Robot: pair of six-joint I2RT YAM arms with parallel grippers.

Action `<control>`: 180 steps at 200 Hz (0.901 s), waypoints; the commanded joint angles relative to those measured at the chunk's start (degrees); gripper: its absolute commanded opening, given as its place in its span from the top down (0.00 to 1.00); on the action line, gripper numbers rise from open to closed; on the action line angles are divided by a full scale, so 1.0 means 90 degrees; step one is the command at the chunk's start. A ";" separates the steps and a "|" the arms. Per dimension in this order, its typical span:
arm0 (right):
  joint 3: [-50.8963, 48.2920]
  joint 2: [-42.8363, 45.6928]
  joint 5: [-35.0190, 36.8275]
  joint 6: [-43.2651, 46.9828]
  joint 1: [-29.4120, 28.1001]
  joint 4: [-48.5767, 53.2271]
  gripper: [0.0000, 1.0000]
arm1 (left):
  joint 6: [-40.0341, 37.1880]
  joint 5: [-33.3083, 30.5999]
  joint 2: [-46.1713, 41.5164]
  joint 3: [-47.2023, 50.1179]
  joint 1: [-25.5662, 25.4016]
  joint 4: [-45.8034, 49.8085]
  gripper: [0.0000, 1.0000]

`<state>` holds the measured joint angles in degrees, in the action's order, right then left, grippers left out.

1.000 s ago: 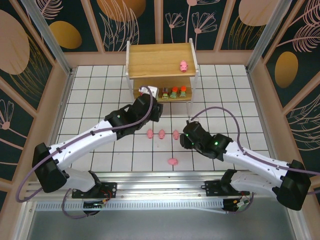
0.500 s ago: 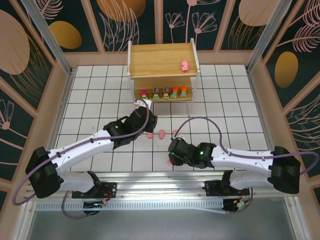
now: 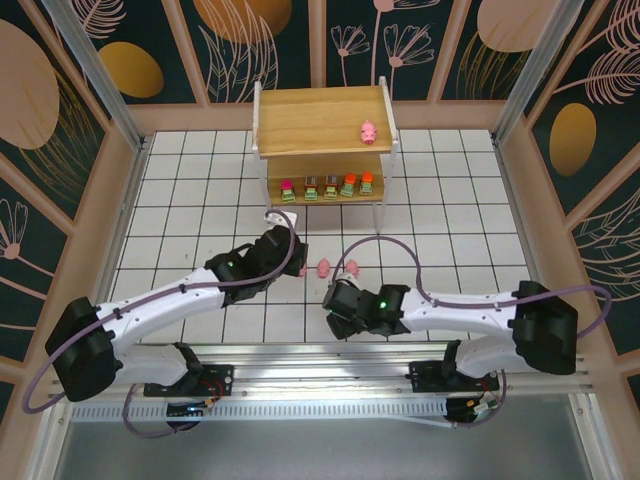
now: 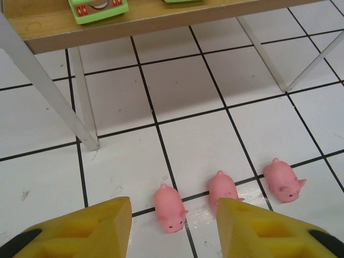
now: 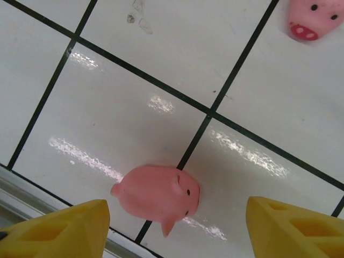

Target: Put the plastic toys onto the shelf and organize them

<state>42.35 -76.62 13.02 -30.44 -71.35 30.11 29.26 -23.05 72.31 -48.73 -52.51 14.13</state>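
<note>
The shelf (image 3: 320, 118) stands at the far middle. One pink pig (image 3: 369, 131) sits on its top board, and several blocky toys (image 3: 330, 186) line the lower board. Three pigs (image 4: 170, 201) (image 4: 223, 188) (image 4: 283, 180) lie in a row on the tiles. My left gripper (image 4: 174, 228) is open just short of the leftmost one, which lies between and slightly ahead of the yellow fingertips (image 4: 91, 226). A fourth floor pig (image 5: 156, 193) lies on its belly near the table's front edge. My right gripper (image 5: 177, 231) hangs open over it, not touching.
A white shelf leg (image 4: 48, 91) stands left of the left gripper's path, and a green-based toy (image 4: 98, 8) shows on the lower board above it. The metal rail (image 3: 320, 355) at the table's near edge lies just behind the right gripper (image 3: 338, 318).
The left gripper drew back from the lower board, leaving a blocky toy there, and came down to the pig row. The right gripper swung left and nearer over the lone pig, jaws widening.
</note>
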 commanded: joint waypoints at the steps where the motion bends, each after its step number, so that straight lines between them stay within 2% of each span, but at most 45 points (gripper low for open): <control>1: 0.0282 -0.0213 0.0200 0.0368 -0.0080 0.0185 0.32 | 0.0039 -0.0151 -0.0180 0.0157 0.0002 -0.0154 0.54; 79: 0.0842 -0.1250 0.0048 0.0871 -0.0417 0.0678 0.34 | -0.0118 0.0153 -0.0369 0.0681 0.0320 -0.0528 0.53; 138: 0.1103 -0.1790 0.0009 0.1062 -0.0289 0.0868 0.35 | -0.0221 0.0322 -0.0419 0.0903 0.0523 -0.0769 0.53; 180: 0.1118 -0.1878 -0.0068 0.1101 -0.0092 0.0892 0.47 | -0.0297 0.0360 -0.0418 0.0945 0.0615 -0.0816 0.53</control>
<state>51.13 -93.19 12.84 -21.12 -73.10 35.70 28.01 -20.51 69.45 -41.12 -47.57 8.75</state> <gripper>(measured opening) 0.565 0.467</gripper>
